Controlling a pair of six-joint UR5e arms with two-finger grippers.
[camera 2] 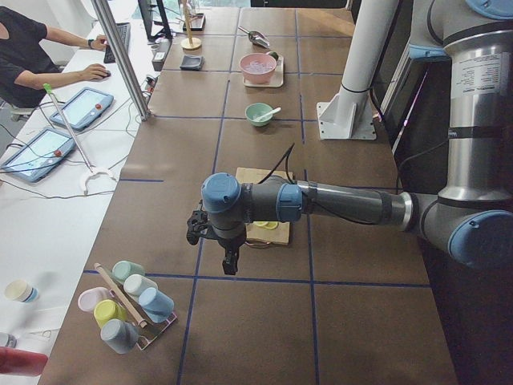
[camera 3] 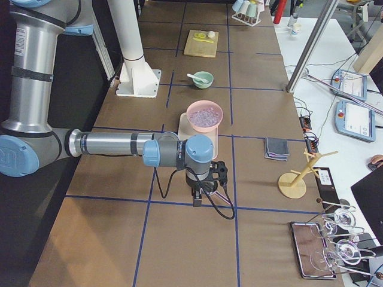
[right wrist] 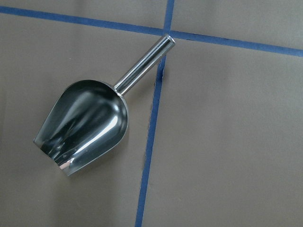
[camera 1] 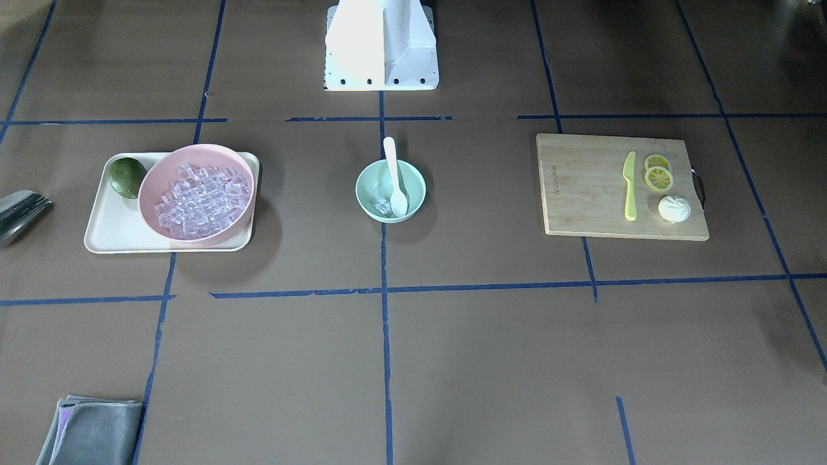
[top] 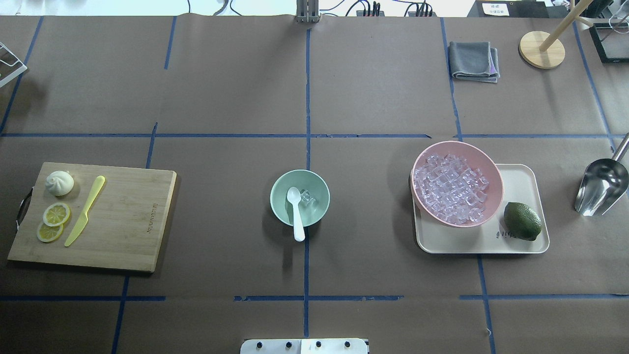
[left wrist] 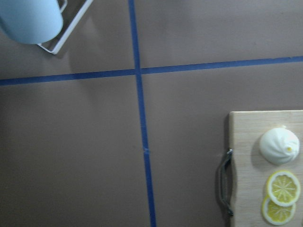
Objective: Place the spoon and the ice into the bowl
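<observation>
The mint-green bowl [top: 273, 199] stands at the table's middle and also shows in the front view [camera 1: 364, 188]. The white spoon [top: 296, 216] rests in it, scoop down inside and handle over the rim toward the robot. One clear ice cube [top: 308, 196] lies in the bowl beside the scoop. Many more ice cubes [top: 449, 189] fill the large pink bowl [top: 497, 183]. My left gripper [camera 2: 230, 261] hangs beyond the cutting board's outer end. My right gripper [camera 3: 197, 200] hangs over the metal scoop. Both show only in the side views, and both are open.
A cream tray [top: 521, 172] holds the pink bowl and an avocado [top: 522, 221]. A metal scoop [top: 600, 187] lies right of it. A cutting board [top: 128, 221] at the left holds a yellow-green knife [top: 84, 211], lemon slices [top: 55, 214] and a white bun [top: 59, 182]. A grey cloth [top: 473, 60] lies far right.
</observation>
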